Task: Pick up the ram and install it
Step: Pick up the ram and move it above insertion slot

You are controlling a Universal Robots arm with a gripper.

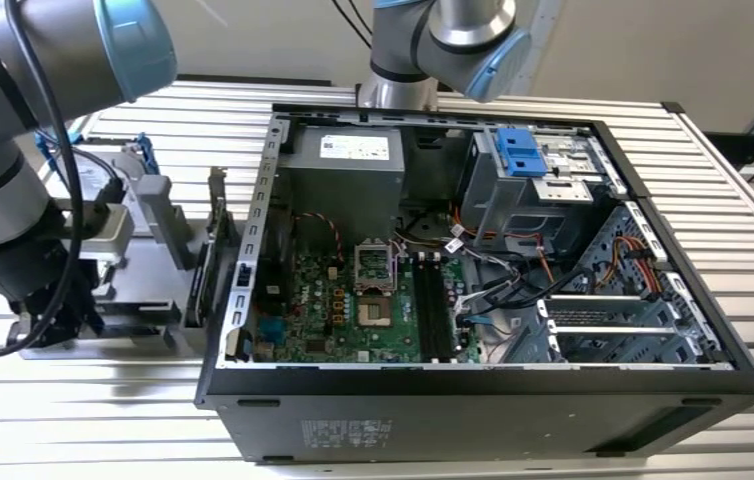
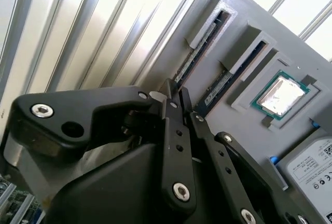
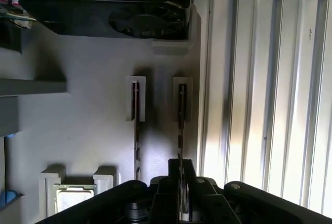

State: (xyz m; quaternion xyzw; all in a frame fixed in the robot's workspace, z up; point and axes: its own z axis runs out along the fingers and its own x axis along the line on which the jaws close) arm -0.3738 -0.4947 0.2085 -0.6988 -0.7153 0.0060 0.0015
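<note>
Hand [image 3: 181,171] tight around ram [image 3: 181,128] (gray holder [image 3: 93,146])

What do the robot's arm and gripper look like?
The arm is made of silver-grey tubes with light blue joint caps, and black cables run down it. The gripper is matte black, built of hinged links with silver screw heads.

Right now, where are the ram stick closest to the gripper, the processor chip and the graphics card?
ram stick [image 3: 181,105]: first wrist view, on its thin edge.
processor chip [image 2: 280,95]: second wrist view, middle of its silver lid.
graphics card [image 3: 148,19]: first wrist view, on its fan.
</note>
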